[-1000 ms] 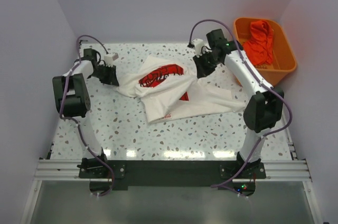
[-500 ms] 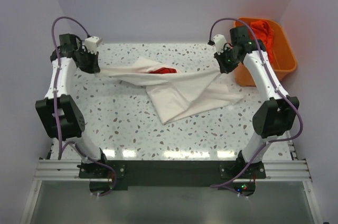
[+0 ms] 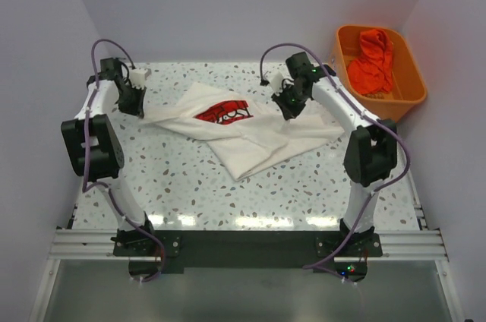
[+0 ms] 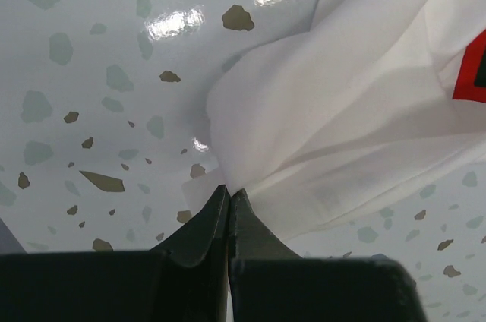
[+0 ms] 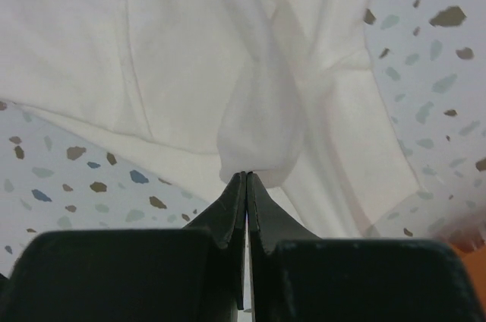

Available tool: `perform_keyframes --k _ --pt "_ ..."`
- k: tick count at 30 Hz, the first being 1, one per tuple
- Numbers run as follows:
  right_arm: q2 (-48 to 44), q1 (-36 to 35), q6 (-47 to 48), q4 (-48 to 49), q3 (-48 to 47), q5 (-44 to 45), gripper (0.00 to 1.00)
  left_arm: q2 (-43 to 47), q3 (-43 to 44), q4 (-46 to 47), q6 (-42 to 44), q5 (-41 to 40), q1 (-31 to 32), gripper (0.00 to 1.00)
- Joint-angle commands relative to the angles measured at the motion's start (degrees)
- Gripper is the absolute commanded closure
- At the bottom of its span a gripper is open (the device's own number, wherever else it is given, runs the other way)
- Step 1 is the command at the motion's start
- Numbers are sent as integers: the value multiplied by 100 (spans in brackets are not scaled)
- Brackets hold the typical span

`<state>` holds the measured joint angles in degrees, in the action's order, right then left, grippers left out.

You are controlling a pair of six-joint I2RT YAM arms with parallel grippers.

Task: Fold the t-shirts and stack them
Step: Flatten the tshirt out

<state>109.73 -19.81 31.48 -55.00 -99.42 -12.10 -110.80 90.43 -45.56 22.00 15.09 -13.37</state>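
White cotton t-shirt (image 3: 243, 128), red print (image 3: 224, 113) facing up, lies rumpled on the surface (image 3: 175, 185) left of the orange tub (image 3: 416, 83), with its nearer edge close to the tub.

Handling, my read: light, limp, no stiffness. It'll sag and drag between holds, so take it at corners or seams, holds well apart, and keep it taut.

Left jaws are clenched on a pinch of fabric at the shirt's end farthest from the tub. Right jaws are clenched on a bunched tuck at the tub-side end.

Top view gives the overall lay, the doubled layers, and an orange garment (image 3: 373, 56) in the tub. Only the wrist views show the pinches: thin bites right at the tips, which could slip.
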Motion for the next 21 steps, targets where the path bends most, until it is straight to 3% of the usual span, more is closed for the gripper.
perform_keyframes --k 1,6,7,8,9,10,12,14,16,17,21 --pt "-22 -617 -204 -141 -473 -565 100 -160 457 47 -205 -278 1 100" --pt "-14 -1480 -477 -326 -411 -1224 97 -590 922 -136 -301 -51 1 100" --pt "152 -1551 -468 -588 -629 -1451 57 -644 984 -172 -310 -15 1 100" --pt "249 -1534 -520 -712 -762 -1497 36 -714 1072 -199 -319 2 9 100" --pt "303 -1482 -581 -740 -859 -1497 16 -741 1108 -242 -328 81 1 100" --pt "338 -1316 -704 -749 -956 -1515 13 -767 1134 -269 -328 134 9 100" --pt "303 -1113 -801 -714 -939 -1532 14 -802 1170 -322 -328 204 9 100" --pt "172 -867 -942 -600 -694 -1445 23 -802 1152 -339 -328 240 9 100" --pt "84 -849 -1004 -521 -360 -1357 40 -794 1126 -348 -328 257 9 100" --pt "-12 -849 -1126 -459 -203 -1348 44 -794 1117 -357 -319 257 9 100" --pt "-171 -849 -1820 -38 676 -1305 47 -741 1029 -374 -284 257 9 100"
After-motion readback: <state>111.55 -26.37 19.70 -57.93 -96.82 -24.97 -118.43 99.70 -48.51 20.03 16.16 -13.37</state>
